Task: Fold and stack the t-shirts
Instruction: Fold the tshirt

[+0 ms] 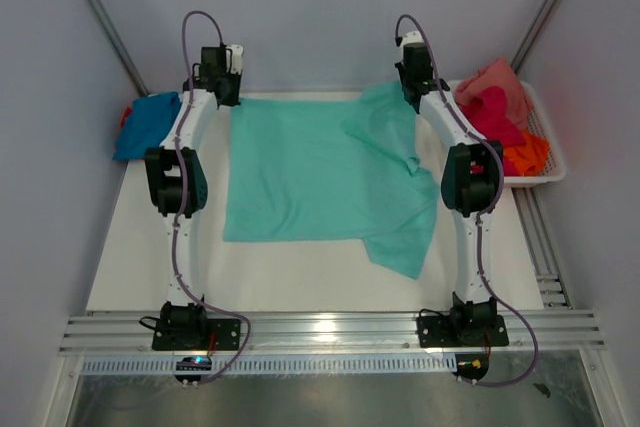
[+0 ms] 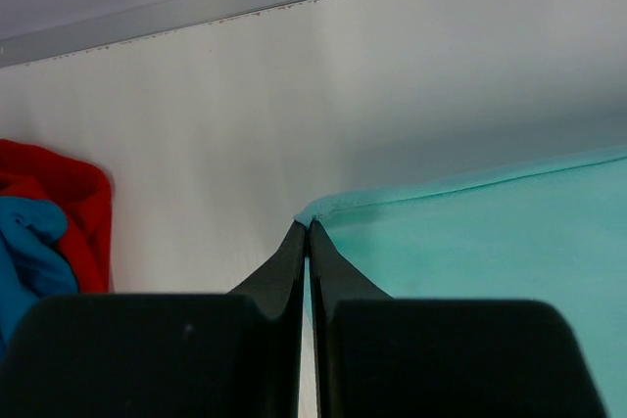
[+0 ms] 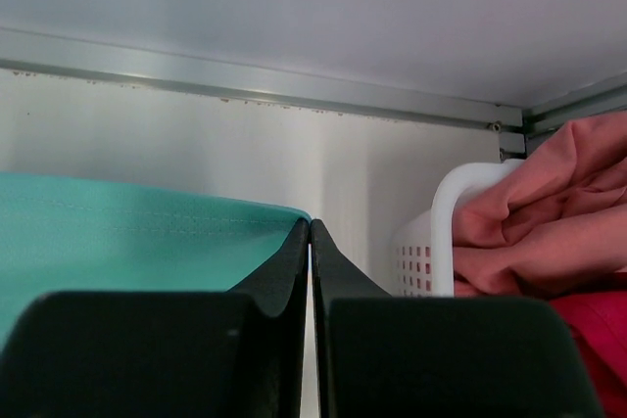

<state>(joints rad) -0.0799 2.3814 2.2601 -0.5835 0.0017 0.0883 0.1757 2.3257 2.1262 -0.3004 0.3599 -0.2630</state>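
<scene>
At the far edge of the table (image 1: 300,282), the left gripper (image 1: 222,77) and the right gripper (image 1: 408,69) each sit at one far corner of the teal t-shirt (image 1: 310,172). Both wrist views show the jaws pressed fully together with the cloth's edge meeting the tips. Each appears to have a thin pinch of a corner and nothing else.

The teal t-shirt looks light, thin and completely limp. Lifted by two points, it will likely sag between them, and dragged over the table it will probably bunch. It cannot break, but a shallow pinch could slip off the hem. The best places to hold it are the corners and hemmed edges, two at once, so the edge between them is taut and a fold comes out straight.

It lies spread across the middle of the table between the two arms, mostly flat and plain in colour. Its left side is smooth. Its right side is rumpled, with a crease running down from the right gripper, and a flap, likely a sleeve, sticks out toward the near right.

A blue t-shirt (image 1: 150,125) is heaped at the far left with a red t-shirt (image 2: 59,178) beside it. A pink t-shirt (image 1: 495,79), a magenta t-shirt (image 1: 495,115) and an orange t-shirt (image 1: 528,155) fill the basket (image 1: 552,162) at the far right.
</scene>
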